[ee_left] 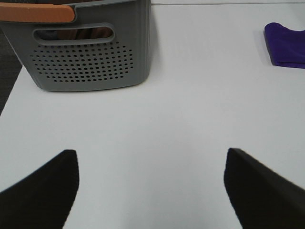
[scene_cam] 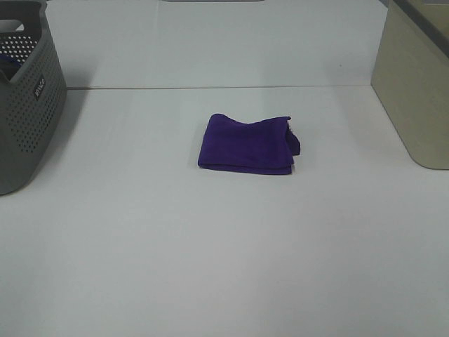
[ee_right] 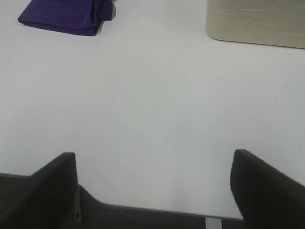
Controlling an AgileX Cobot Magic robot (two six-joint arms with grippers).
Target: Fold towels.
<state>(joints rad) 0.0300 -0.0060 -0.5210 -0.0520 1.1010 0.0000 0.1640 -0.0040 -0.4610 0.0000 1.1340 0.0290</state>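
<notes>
Purple terry towel [scene_cam: 247,144], folded rect., on smooth white table [scene_cam: 210,267]

On my left stands a grey perforated basket [scene_cam: 24,98] with a handle slot in its wall, a small label on its side and an orange strip along its rim; something dark lies inside, too hidden to name. On my right sits a beige bin [scene_cam: 414,91] with smooth walls. Both rest on the white worktop [scene_cam: 210,267], well apart.
</notes>
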